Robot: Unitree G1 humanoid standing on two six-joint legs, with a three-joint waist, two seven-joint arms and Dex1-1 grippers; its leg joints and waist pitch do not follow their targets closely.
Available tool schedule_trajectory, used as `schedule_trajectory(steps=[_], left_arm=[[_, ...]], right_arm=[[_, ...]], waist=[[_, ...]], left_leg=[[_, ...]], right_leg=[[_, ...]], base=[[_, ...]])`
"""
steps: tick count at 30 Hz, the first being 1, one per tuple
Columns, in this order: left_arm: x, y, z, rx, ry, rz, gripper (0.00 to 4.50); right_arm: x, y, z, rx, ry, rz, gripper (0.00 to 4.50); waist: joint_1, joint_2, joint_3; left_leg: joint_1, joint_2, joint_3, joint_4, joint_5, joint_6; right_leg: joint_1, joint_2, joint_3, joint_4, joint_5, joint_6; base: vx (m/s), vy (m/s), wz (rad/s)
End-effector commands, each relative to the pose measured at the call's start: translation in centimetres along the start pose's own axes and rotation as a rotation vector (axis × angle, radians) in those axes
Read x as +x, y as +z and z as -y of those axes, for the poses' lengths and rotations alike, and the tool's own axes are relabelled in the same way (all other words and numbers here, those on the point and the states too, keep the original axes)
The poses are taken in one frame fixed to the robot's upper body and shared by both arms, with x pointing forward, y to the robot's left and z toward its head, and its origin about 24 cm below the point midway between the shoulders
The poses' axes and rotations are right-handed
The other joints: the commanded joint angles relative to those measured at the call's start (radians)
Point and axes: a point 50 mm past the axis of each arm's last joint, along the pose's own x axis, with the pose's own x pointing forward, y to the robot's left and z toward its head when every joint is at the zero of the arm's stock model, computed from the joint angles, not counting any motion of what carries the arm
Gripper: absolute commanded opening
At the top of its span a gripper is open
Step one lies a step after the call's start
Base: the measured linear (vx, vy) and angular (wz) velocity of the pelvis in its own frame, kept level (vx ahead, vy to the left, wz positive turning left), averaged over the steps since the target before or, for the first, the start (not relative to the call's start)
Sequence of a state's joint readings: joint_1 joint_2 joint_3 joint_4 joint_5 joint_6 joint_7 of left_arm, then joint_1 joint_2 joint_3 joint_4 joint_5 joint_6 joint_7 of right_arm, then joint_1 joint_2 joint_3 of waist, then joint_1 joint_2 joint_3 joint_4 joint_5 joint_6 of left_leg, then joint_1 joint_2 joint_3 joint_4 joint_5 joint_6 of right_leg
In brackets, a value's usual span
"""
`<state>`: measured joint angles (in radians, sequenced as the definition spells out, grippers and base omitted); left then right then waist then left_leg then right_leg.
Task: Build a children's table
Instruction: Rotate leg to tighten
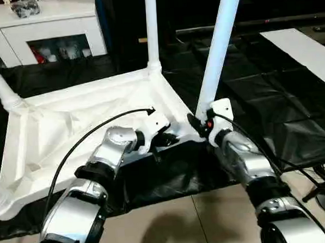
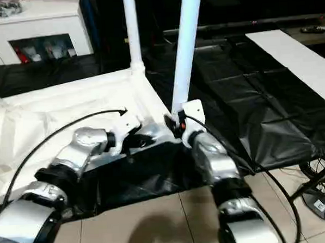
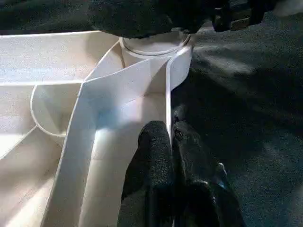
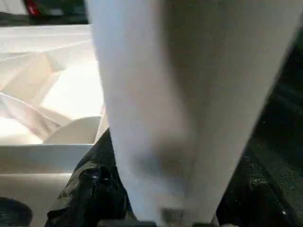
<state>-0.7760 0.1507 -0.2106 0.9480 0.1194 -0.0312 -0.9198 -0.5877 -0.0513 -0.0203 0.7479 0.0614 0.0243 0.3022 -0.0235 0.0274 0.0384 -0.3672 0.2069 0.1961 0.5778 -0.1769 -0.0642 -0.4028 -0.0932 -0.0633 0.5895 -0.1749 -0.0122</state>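
Black sheeting (image 1: 271,110) underlies right end effector (image 1: 202,125) clamping leg (image 1: 218,53).

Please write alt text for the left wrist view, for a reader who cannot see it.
The left gripper is pinching the thin raised rim of the white tabletop, one black finger on each side. Just beyond, a round corner socket sits beside black sheeting.

Head pair: look forward and down over both forearms at the tabletop (image 1: 70,126); nearly the same scene (slightly offset).
Left wrist: very close, along the rim (image 3: 168,94) toward a corner socket.
Right wrist: pressed up against a leg (image 4: 189,94); tabletop behind.
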Motion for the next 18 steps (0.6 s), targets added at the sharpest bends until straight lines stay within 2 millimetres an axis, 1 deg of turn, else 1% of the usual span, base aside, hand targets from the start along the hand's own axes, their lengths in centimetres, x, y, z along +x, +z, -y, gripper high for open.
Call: schedule_trajectory(steps=[1,2,3,4,5,6,7,9,10,11,13,15,16,17,18], left_arm=[[1.3,1.0,1.2,0.048,-0.059,0.045,0.0],[1.2,0.9,1.2,0.062,-0.07,0.051,0.0],[1.2,0.9,1.2,0.062,-0.072,0.053,0.0],[1.1,0.9,1.3,0.067,-0.079,0.058,0.0],[0.9,0.8,1.3,0.076,-0.081,0.06,0.0],[0.9,0.8,1.3,0.076,-0.081,0.06,0.0],[0.8,0.7,1.3,0.075,-0.086,0.058,0.0],[0.6,0.5,1.3,0.078,-0.094,0.053,0.0],[0.6,0.5,1.3,0.079,-0.094,0.053,0.0],[0.5,0.3,1.4,0.081,-0.098,0.051,0.0],[0.4,0.2,1.3,0.085,-0.097,0.048,0.0],[0.2,-0.1,1.3,0.087,-0.1,0.042,0.0],[0.1,-0.2,1.3,0.086,-0.098,0.04,0.0],[0.1,-0.2,1.3,0.085,-0.098,0.038,0.0],[0.1,-0.2,1.3,0.085,-0.098,0.038,0.0]], right_arm=[[0.3,-2.4,-2.2,0.002,0.057,-0.115,1.98],[0.3,-2.2,-2.3,0.016,0.071,-0.094,2.51],[0.3,-2.1,-2.3,0.021,0.069,-0.087,2.65],[0.3,-1.8,-2.2,0.037,0.067,-0.064,2.65],[0.4,-1.6,-2.1,0.051,0.074,-0.042,2.72],[0.4,-1.6,-2.1,0.051,0.074,-0.042,2.83],[0.3,-1.5,-2.0,0.047,0.085,-0.037,2.94],[0.2,-1.3,-1.9,0.025,0.124,-0.025,3.04],[0.1,-1.3,-1.9,0.023,0.129,-0.024,3.13],[0.0,-1.3,-1.8,-0.002,0.139,-0.024,3.25],[-0.4,-1.2,-1.5,-0.019,0.172,-0.017,3.25],[-1.3,-1.0,-0.7,-0.054,0.225,-0.001,3.25],[-1.9,-0.7,-0.2,-0.06,0.258,0.013,3.25],[-2.7,-0.5,0.2,-0.06,0.29,0.028,3.25],[-2.7,-0.5,0.2,-0.06,0.29,0.028,3.25]], waist=[[0.002,0.0,-0.056],[0.002,0.002,-0.056],[0.002,0.001,-0.056],[0.001,0.003,-0.055],[0.002,0.006,-0.057],[0.002,0.006,-0.057],[0.003,0.008,-0.06],[0.004,0.01,-0.061],[0.004,0.009,-0.062],[0.005,0.01,-0.062],[0.007,0.009,-0.063],[0.009,0.009,-0.062],[0.012,0.01,-0.061],[0.02,0.011,-0.061],[0.024,0.009,-0.061]], left_leg=[[0.005,0.015,-0.01,-0.066,-0.282,0.045],[0.005,0.014,-0.01,-0.066,-0.285,0.046],[0.006,0.015,-0.01,-0.067,-0.294,0.045],[0.007,0.016,-0.01,-0.068,-0.301,0.043],[0.009,0.017,-0.01,-0.067,-0.303,0.043],[0.009,0.017,-0.01,-0.067,-0.303,0.043],[0.007,0.018,-0.01,-0.066,-0.284,0.047],[0.006,0.017,-0.01,-0.065,-0.259,0.056],[0.006,0.017,-0.009,-0.064,-0.252,0.06],[0.006,0.018,-0.009,-0.063,-0.233,0.07],[0.006,0.018,-0.008,-0.061,-0.222,0.08],[0.006,0.018,-0.007,-0.061,-0.218,0.088],[0.006,0.017,-0.007,-0.061,-0.22,0.092],[0.008,0.018,-0.008,-0.06,-0.215,0.102],[0.007,0.021,-0.007,-0.06,-0.212,0.108]], right_leg=[[0.044,-0.04,0.033,-0.077,-0.224,-0.227],[0.045,-0.04,0.033,-0.077,-0.227,-0.227],[0.045,-0.04,0.032,-0.078,-0.24,-0.224],[0.044,-0.041,0.033,-0.08,-0.25,-0.224],[0.043,-0.042,0.034,-0.08,-0.241,-0.23],[0.043,-0.042,0.034,-0.08,-0.241,-0.23],[0.047,-0.04,0.034,-0.074,-0.19,-0.243],[0.051,-0.039,0.033,-0.068,-0.137,-0.256],[0.052,-0.039,0.032,-0.067,-0.122,-0.26],[0.054,-0.04,0.032,-0.064,-0.09,-0.271],[0.056,-0.04,0.032,-0.061,-0.067,-0.278],[0.058,-0.04,0.031,-0.063,-0.067,-0.277],[0.059,-0.04,0.031,-0.064,-0.07,-0.274],[0.064,-0.038,0.031,-0.064,-0.062,-0.266],[0.061,-0.04,0.031,-0.064,-0.064,-0.266]], base=[[0.0,0.0,0.0],[0.0,0.0,0.0],[0.0,0.0,0.0],[0.0,0.0,0.0],[0.0,0.0,0.0],[0.0,0.0,0.0],[0.0,0.0,0.0],[0.0,0.0,0.0],[0.0,0.0,0.0],[0.0,0.0,0.0],[0.0,0.0,0.0],[0.0,0.0,0.0],[0.0,0.0,0.0],[0.0,0.0,0.0],[0.0,0.0,0.0]])
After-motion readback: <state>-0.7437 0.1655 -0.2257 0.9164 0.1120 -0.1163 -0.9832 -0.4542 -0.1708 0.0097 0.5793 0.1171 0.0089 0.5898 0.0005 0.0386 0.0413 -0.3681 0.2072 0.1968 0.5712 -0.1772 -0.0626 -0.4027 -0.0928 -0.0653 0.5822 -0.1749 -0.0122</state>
